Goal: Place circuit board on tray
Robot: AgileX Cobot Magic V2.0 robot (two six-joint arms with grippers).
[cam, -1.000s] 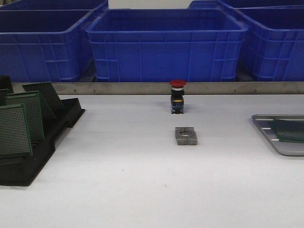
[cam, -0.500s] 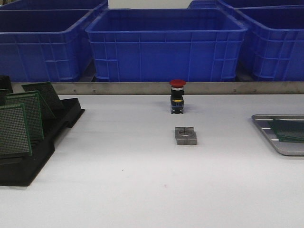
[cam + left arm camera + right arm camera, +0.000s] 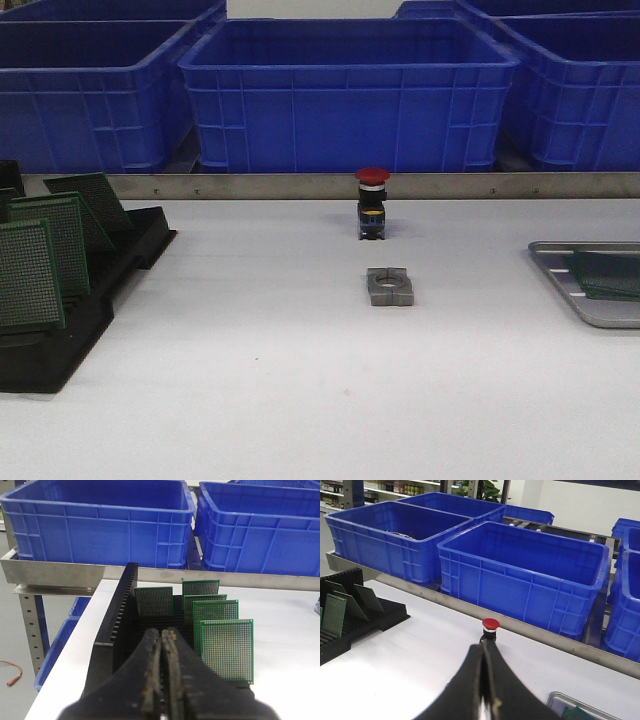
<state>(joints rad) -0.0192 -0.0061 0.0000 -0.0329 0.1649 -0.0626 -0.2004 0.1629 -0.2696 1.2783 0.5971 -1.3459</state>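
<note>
Green boards [image 3: 607, 274] lie in the tray [image 3: 560, 283], more stand in the rack [image 3: 60, 345] (both grippers [image 3: 163, 652] [image 3: 483, 667] pressed together, holding nothing).

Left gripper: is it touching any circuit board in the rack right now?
Apart. The left wrist view shows the left gripper shut and empty, with black rack visible between its tips and the nearest circuit board.

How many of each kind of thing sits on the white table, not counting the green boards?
Red push button: 1
Grey metal block: 1
Black rack: 1
Silver tray: 1
Total: 4
</note>
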